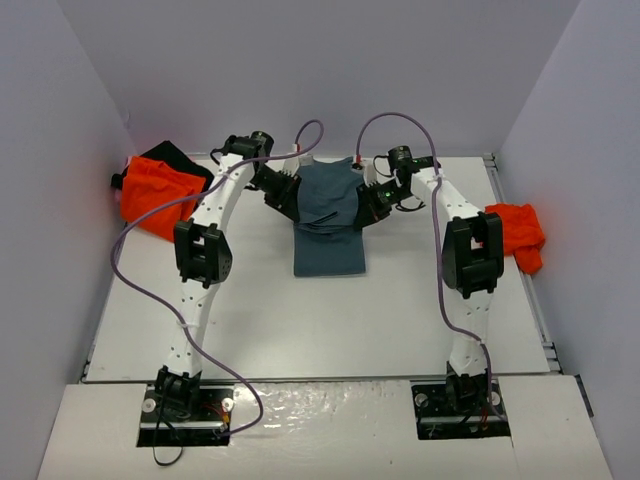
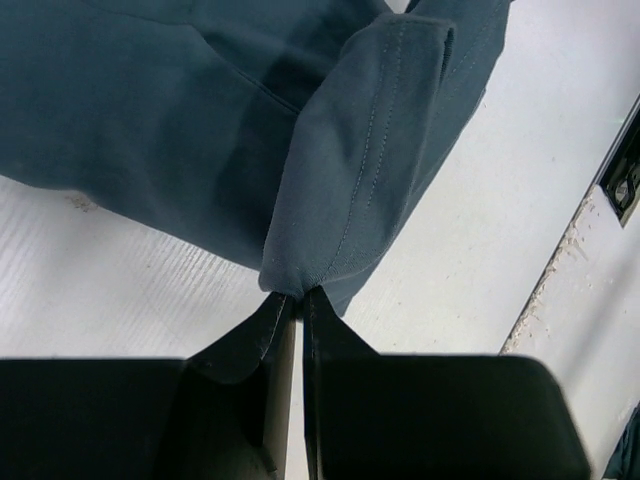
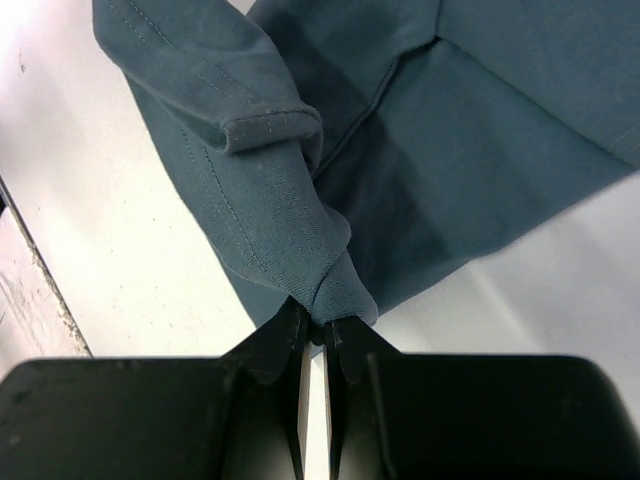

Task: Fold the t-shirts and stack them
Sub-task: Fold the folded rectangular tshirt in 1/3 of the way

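White tabletop [image 1: 300,320], pale walls [image 1: 60,200] on three sides.

- Slate-blue t-shirt [image 1: 328,220]: lies at the middle of the table's far half, between the two arms. It is partly folded into a narrow rectangle, and the near part is flat.
- Left gripper [image 2: 297,297]: jaws pressed together, clamped on a bunched edge at the shirt's left side. A stitched hem runs up from the tips.
- Right gripper [image 3: 317,322]: jaws pressed together, clamped on a fold at the shirt's right side. A rolled sleeve hem sits just above the tips.
- Orange t-shirt [image 1: 150,195]: crumpled at the far-left corner against the wall.
- Black t-shirt [image 1: 178,156]: touches that orange shirt on its far side.
- Second orange t-shirt [image 1: 515,232]: crumpled at the table's right edge, just beside the right arm.
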{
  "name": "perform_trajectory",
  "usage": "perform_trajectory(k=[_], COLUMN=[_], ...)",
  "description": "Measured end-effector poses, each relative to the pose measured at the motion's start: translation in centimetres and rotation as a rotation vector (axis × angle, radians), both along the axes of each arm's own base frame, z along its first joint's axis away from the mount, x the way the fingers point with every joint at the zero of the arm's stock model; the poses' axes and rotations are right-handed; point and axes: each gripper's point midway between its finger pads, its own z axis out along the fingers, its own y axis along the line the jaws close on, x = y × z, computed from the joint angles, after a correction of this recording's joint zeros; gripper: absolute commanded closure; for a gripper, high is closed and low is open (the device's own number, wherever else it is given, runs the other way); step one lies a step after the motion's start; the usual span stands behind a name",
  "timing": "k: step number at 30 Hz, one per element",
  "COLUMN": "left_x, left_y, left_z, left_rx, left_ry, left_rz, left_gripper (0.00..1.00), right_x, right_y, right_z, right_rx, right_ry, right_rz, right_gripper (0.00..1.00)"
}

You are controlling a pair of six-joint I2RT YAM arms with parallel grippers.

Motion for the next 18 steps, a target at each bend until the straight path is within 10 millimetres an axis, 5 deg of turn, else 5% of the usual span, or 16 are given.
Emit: perform_trajectory(k=[8, 14, 18], left_x=[2.0, 4.2, 5.5], left_y=[1.2, 1.5, 1.5], left_z=[0.3, 0.2, -1.9], left_rx=[-0.007, -0.020, -0.002], left_ry=[-0.028, -0.071, -0.070], left_rz=[0.070, 0.111, 0.135], left_gripper=[1.00, 0.97, 0.44], right_x=[2.8, 5.5, 6.2], right_y=[0.6, 1.1, 1.0], right_z=[2.7, 1.0, -2.0], right_rx=[0.023, 0.019, -0.009], right_ry=[-0.086, -0.088, -0.042], right_rz=[-0.018, -0.041, -0.057], right_gripper=[1.00, 1.00, 0.79])
